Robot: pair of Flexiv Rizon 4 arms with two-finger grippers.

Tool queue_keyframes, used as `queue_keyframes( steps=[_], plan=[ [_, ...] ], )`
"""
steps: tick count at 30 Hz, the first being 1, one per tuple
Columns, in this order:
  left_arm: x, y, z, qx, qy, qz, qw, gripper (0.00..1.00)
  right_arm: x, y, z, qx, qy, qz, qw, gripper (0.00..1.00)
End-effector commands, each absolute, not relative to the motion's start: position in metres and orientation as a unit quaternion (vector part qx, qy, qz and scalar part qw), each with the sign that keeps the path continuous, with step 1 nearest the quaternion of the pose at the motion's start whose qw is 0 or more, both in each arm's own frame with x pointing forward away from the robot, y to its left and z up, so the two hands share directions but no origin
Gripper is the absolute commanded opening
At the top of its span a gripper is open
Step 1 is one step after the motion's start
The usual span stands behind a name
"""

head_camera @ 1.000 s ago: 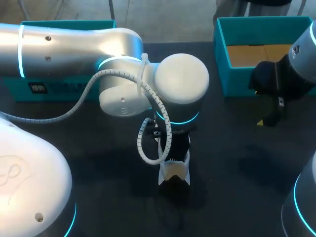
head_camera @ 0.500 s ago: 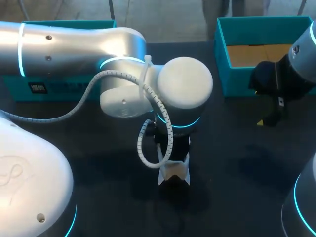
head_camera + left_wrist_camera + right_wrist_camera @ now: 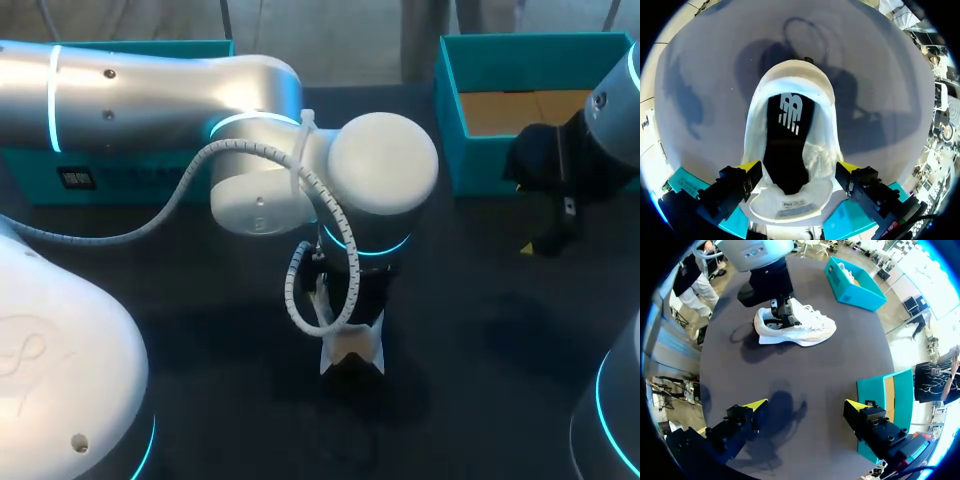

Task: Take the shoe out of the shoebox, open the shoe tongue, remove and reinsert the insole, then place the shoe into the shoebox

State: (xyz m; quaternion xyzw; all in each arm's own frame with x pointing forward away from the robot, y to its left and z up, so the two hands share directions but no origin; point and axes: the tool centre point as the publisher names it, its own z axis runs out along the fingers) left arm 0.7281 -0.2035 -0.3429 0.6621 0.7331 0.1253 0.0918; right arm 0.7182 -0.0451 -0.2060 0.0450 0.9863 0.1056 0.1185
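Desk: dark desk (image 3: 480, 340) filling the head view, with the things below on it.
Left arm: the left arm (image 3: 150, 90) comes in from the upper left of the frame and ends at a rounded wrist in the centre, directly over the shoe, with a ribbed cable looping down beside it.
Shoe: the white shoe (image 3: 350, 348) stands on the desk just below the frame's centre. Only one end shows under the wrist, and it is outside both boxes.
Left gripper: the left gripper (image 3: 797, 170) hangs above the shoe with its yellow tips to either side of the shoe's opening. Whether it presses on the sides I cannot tell.
Insole: the black insole (image 3: 785, 150) with a white mark lies inside the shoe, ahead of the left gripper.
Tongue: the white tongue (image 3: 790, 205) lies spread out under the left gripper.
Right gripper: the right gripper (image 3: 806, 407) is at the right edge of the head view, spread wide with nothing in it, over bare desk well apart from the shoe.
Shoebox: the teal shoebox (image 3: 447, 110) sits in the upper right corner, showing a brown cardboard floor, just behind the right gripper.
Second box: a teal box (image 3: 120, 178) in the upper left is partly hidden by the left arm.
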Motion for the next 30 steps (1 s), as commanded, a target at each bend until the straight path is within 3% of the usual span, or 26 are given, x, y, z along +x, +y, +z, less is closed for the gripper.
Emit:
queue_keyframes(
  steps=[1,30],
  plan=[
    [0.726,-0.199,-0.338,0.661,0.733,0.127,0.099,1.0,0.718,-0.045,-0.207,0.046,0.986,0.105,0.119,1.0],
    [0.757,-0.195,-0.271,0.657,0.724,0.146,0.152,1.0,0.718,-0.045,-0.207,0.046,0.986,0.105,0.119,1.0]
  ],
)
